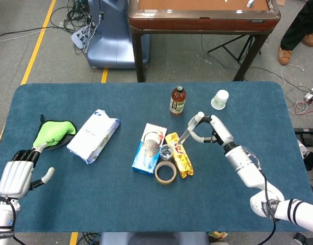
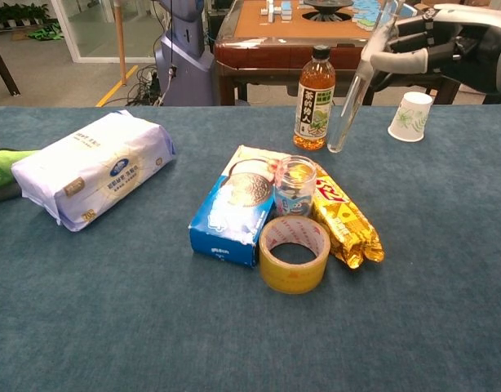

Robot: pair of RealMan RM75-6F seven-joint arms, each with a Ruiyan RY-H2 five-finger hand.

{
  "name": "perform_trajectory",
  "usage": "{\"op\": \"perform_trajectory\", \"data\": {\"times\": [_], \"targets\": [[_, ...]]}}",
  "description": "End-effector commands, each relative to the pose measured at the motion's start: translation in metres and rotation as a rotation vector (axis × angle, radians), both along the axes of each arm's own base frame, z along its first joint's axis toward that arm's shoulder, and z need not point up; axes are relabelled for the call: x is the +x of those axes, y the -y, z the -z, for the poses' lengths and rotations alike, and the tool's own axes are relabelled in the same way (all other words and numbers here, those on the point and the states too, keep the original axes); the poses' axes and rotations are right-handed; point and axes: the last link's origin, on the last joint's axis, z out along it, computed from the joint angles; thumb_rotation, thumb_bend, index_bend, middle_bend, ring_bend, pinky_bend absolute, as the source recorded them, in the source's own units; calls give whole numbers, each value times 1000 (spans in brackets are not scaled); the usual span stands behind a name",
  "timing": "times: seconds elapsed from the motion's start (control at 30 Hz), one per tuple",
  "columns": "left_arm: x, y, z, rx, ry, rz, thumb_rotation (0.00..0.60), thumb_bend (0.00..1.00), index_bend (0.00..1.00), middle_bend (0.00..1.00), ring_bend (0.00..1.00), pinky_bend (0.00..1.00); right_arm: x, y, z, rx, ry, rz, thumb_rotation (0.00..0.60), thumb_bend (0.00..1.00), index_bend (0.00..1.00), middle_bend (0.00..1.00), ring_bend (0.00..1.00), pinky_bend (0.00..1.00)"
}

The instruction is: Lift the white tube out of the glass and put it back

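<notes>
A small glass [image 1: 166, 151] [image 2: 294, 185] stands in the middle of the blue table, between a blue box and a yellow snack bag. My right hand [image 1: 209, 129] [image 2: 434, 47] pinches the thin white tube [image 1: 185, 136] [image 2: 354, 96] near its top. The tube hangs tilted in the air, up and to the right of the glass, its lower end clear of the rim. My left hand [image 1: 18, 174] hovers open over the table's near left corner, holding nothing; the chest view does not show it.
Around the glass lie a blue box [image 2: 232, 207], a tape roll [image 2: 294, 253] and a yellow snack bag [image 2: 343, 216]. A tea bottle [image 2: 314, 98] and a paper cup [image 2: 410, 116] stand behind. A white tissue pack [image 2: 92, 167] and a green cloth [image 1: 53, 133] lie at the left.
</notes>
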Motion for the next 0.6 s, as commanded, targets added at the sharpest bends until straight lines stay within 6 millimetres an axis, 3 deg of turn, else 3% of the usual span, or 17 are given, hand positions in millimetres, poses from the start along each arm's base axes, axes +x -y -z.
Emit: {"op": "perform_trajectory", "data": {"times": [0.03, 0.17, 0.47, 0.6], "targets": [[-1, 0, 0, 1, 1, -1, 600, 213, 112, 198, 239, 186, -11, 1, -6, -48, -144, -16, 600, 516, 649, 506, 428, 312], [-2, 0, 0, 3, 2, -3, 600, 213, 112, 198, 239, 186, -18, 0, -12, -82, -224, -17, 600, 517, 650, 506, 428, 312], [-2, 0, 1, 0, 4, 2, 600, 213, 112, 198, 239, 186, 1, -18, -7, 45, -66, -19, 600, 517, 651, 506, 428, 312], [-1, -1, 0, 3, 5, 6, 600, 213, 112, 198, 239, 186, -4, -17, -14, 18, -115, -43, 600, 516, 651, 507, 428, 312]]}}
